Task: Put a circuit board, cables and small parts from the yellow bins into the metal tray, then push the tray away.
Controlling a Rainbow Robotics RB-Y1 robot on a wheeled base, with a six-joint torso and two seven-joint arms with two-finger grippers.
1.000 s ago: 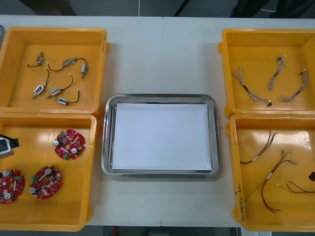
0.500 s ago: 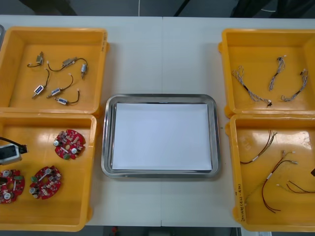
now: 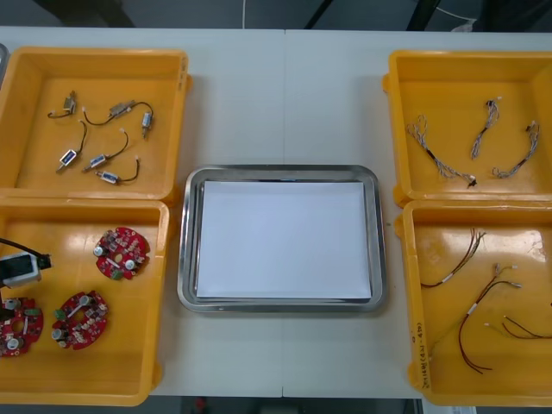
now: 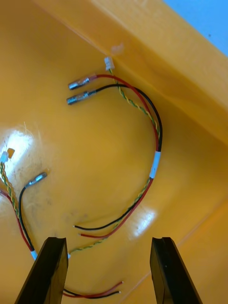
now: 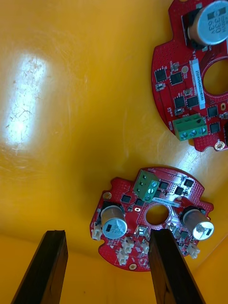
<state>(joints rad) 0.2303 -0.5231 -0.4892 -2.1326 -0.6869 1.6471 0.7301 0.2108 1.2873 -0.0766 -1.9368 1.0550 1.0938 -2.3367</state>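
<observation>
Hovering over the near-left yellow bin point(image 3: 86, 375), the left gripper point(image 3: 19, 267) is holding its fingers wide apart and empty above round red circuit boards point(image 3: 122, 253). At the surface's near-right corner, the right gripper point(image 4: 108, 244) is hanging equally spread, gripping nothing, over red and yellow cables point(image 4: 142, 109). The metal tray point(image 3: 280, 171), white inside, is sitting mid-surface. Small metal parts point(image 3: 99, 160) are lying in the far-left bin point(image 3: 34, 112), twisted cables point(image 3: 438, 161) in the far-right bin point(image 3: 457, 86). Beyond the light table point(image 3: 285, 95), the room is showing dark.

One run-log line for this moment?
left gripper: open above circuit board; right gripper: open above red and yellow cable; metal tray: no items inside
</observation>
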